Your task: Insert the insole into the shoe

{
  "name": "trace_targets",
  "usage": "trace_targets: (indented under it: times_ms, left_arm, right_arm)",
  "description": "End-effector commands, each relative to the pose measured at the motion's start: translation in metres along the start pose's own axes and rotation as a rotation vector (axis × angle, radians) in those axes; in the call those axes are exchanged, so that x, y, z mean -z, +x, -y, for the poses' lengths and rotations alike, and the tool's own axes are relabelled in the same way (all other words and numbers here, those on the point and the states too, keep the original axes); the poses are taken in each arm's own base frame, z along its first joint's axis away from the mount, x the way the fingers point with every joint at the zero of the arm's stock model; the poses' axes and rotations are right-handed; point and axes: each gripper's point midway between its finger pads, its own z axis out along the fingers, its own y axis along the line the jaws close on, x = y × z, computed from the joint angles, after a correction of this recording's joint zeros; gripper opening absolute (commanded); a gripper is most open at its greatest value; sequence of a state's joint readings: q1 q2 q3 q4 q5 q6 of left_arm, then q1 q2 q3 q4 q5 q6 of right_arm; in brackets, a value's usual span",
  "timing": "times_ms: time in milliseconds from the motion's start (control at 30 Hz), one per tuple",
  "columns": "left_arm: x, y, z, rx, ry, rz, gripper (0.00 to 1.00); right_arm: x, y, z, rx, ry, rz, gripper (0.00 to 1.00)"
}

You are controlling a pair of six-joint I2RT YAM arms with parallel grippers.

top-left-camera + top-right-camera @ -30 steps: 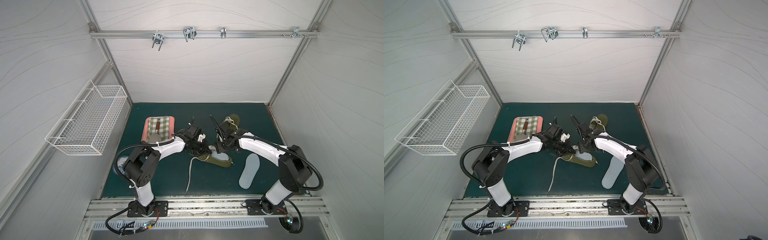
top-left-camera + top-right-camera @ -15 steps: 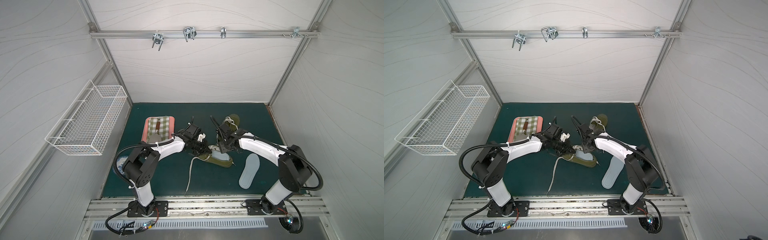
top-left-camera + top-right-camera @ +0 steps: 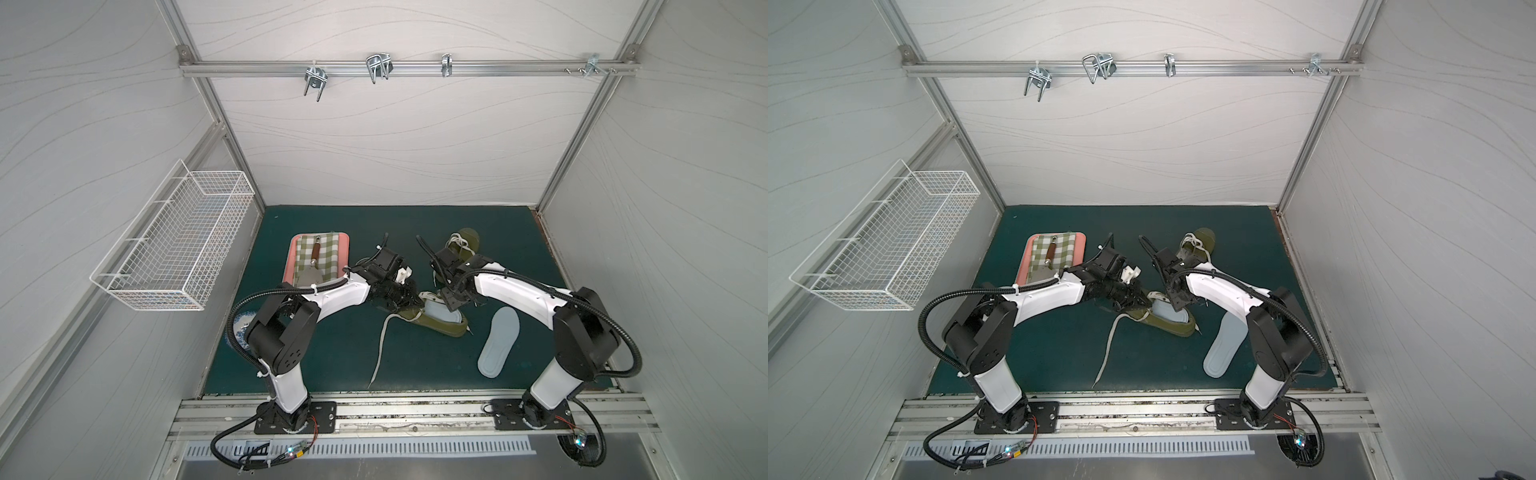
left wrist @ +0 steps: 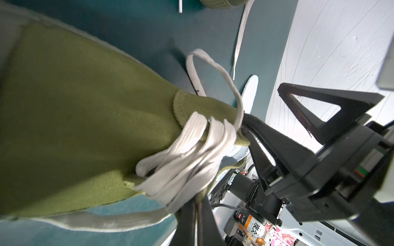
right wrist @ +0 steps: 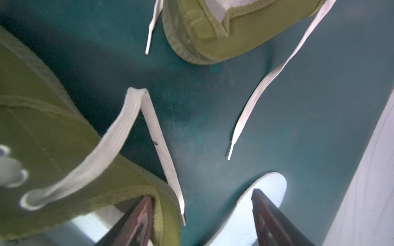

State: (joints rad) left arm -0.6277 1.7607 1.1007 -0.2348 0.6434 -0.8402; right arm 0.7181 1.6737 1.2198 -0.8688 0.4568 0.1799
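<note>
A green mat (image 3: 332,353) fills the floor, a wire basket (image 3: 174,249) hangs on the side wall, and a pink tray (image 3: 291,266) sits toward the back. Mid-mat lies the olive shoe (image 3: 444,329), a pale insole (image 3: 440,313) showing inside its opening (a second insole (image 3: 498,347) lies loose just beside it). The left gripper (image 3: 409,297) is pinched tight on the shoe's laced front. The right gripper (image 3: 451,305) stands spread at the heel, one finger (image 5: 138,221) inside the collar, gripping nothing.
</note>
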Motion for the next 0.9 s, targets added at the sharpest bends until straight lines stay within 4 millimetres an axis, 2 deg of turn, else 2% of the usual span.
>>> trace_targets:
  times_ms: [0,200,300,400,500,567,633,800,867]
  left_arm:
    - [0.006,-0.001,0.005,-0.005,0.018,0.01,0.0]
    - [0.004,-0.001,0.005,-0.003,0.019,0.006,0.0]
    - [0.005,-0.001,0.008,-0.007,0.024,0.008,0.0]
    - [0.004,-0.001,0.011,-0.011,0.029,0.005,0.0]
    - [0.002,0.0,0.014,-0.016,0.034,0.004,0.0]
    - [0.001,0.001,0.014,-0.014,0.036,0.0,0.0]
    - [0.001,0.001,0.014,-0.015,0.037,0.0,0.0]
    - [0.0,0.003,0.012,-0.013,0.03,-0.004,0.0]
    - [0.001,0.002,0.012,-0.013,0.032,0.0,0.0]
  right_arm:
    - [0.009,0.015,0.017,0.137,0.099,-0.07,0.73]
    - [0.018,0.006,0.029,0.236,0.189,-0.05,0.74]
    - [0.033,-0.003,0.031,0.247,0.203,-0.02,0.74]
    - [0.05,-0.01,0.024,0.23,0.162,0.021,0.74]
    - [0.056,-0.014,0.002,0.138,-0.019,0.074,0.74]
    - [0.056,-0.011,-0.01,-0.005,-0.198,0.069,0.71]
    - [0.054,-0.004,-0.01,-0.088,-0.246,0.041,0.67]
    - [0.048,0.018,-0.025,-0.152,-0.349,-0.025,0.56]
    - [0.04,0.027,-0.03,-0.176,-0.389,-0.039,0.49]
